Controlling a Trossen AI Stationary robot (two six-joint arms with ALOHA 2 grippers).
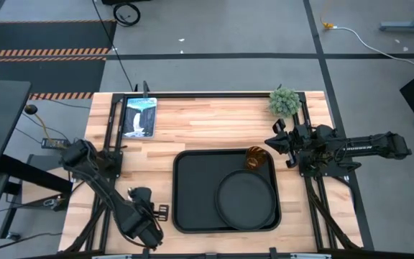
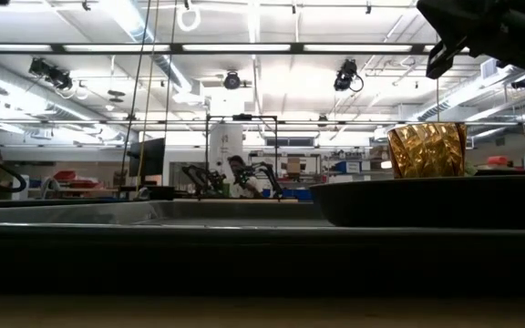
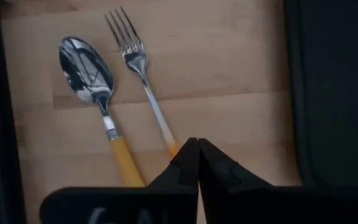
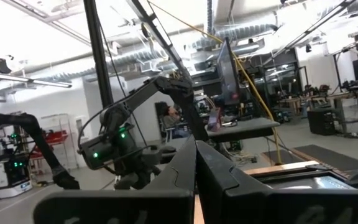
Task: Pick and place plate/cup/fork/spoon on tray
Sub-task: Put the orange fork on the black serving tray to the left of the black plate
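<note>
The black tray (image 1: 192, 180) lies mid-table. The round black plate (image 1: 246, 201) rests flat in the tray's near right part. The amber cup (image 1: 256, 158) stands upright in the tray's far right corner and also shows in the low view (image 2: 427, 150). The spoon (image 3: 98, 93) and the fork (image 3: 138, 68) lie side by side on the wood left of the tray. My left gripper (image 3: 197, 144) is shut over the fork's red-orange handle (image 3: 174, 149). My right gripper (image 4: 196, 149) is shut, raised just right of the cup (image 1: 277, 140). My left gripper's shut fingers (image 3: 185, 163) stand over the fork's handle end and hide it. I cannot tell whether they touch it. The fork lies flat on the table.
A book with a picture (image 1: 139, 116) lies at the table's far left. A small green plant (image 1: 284, 102) stands at the far right corner. Black frame rails (image 1: 110, 137) run along the table's left and right sides. Bare wood shows between the book and the plant.
</note>
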